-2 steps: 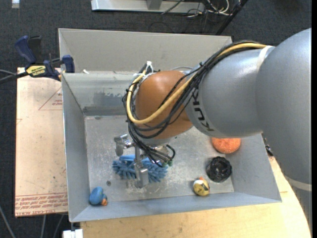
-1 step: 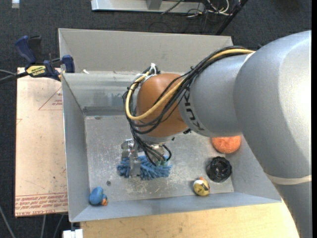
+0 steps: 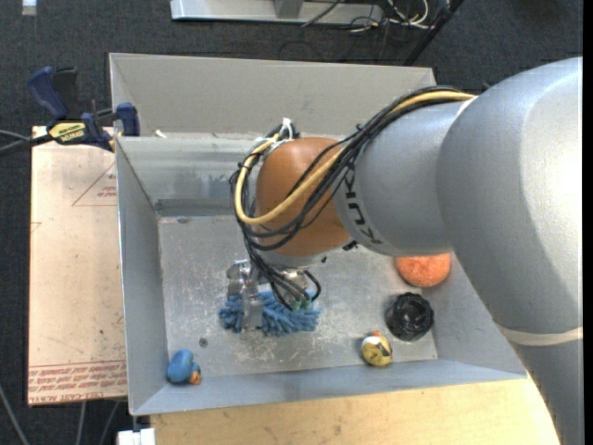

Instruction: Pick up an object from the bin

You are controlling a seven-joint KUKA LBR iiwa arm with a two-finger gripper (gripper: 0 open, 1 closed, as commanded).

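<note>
claw (image 3: 258,293) sits right on the blue fuzzy toy (image 3: 289,320) lying near the middle of the bin (image 3: 278,389), can't tell if it's closed

A single camera looks down on the grey bin (image 3: 139,248) from above and somewhat to one side, near enough that the arm (image 3: 445,184) fills its right.

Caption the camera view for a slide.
Gripper low over a shaggy blue toy in the grey bin, with an orange ball and black disc nearby.
</note>
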